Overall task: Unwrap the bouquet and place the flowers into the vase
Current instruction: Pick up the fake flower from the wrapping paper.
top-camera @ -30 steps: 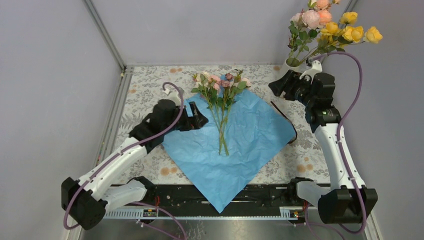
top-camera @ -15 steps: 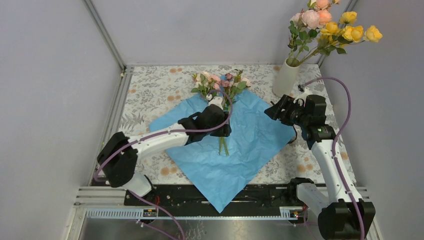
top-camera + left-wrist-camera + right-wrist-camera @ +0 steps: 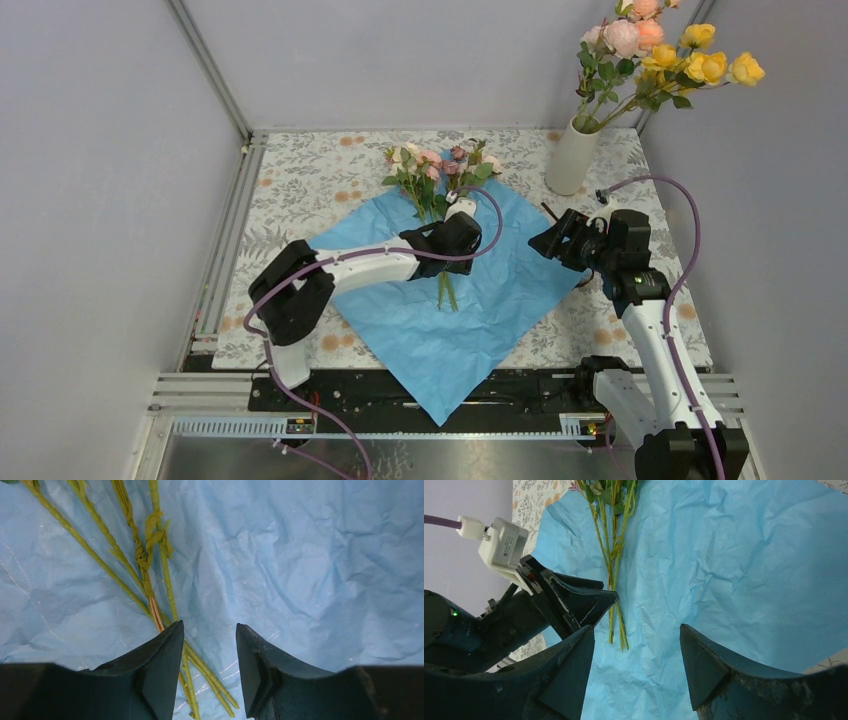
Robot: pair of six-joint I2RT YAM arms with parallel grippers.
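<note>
blue paper (image 3: 500,290) lies spread flat on the tabletop (image 3: 300,180). the flowers (image 3: 436,172) lie loose on it, heads toward the far side and cut ends toward the arm bases, so their long axis runs near to far. the left claw (image 3: 208,630) hangs right over the lower stems (image 3: 145,575) with its jaws parted. in its own view the stems slant down from the upper left, pass under the finger on that side and end low in the gap, so the bunch sits off-centre rather than squarely between the jaws. the right claw (image 3: 636,628), open and empty, hovers over the paper's right part, well apart from the stems. the vase (image 3: 572,158) stands at the far right corner, nearer the right arm, and holds other blooms (image 3: 660,55). from above, the left claw hides the stems' middle. i cannot tell whether its fingers touch the paper, nor count the stems.
</note>
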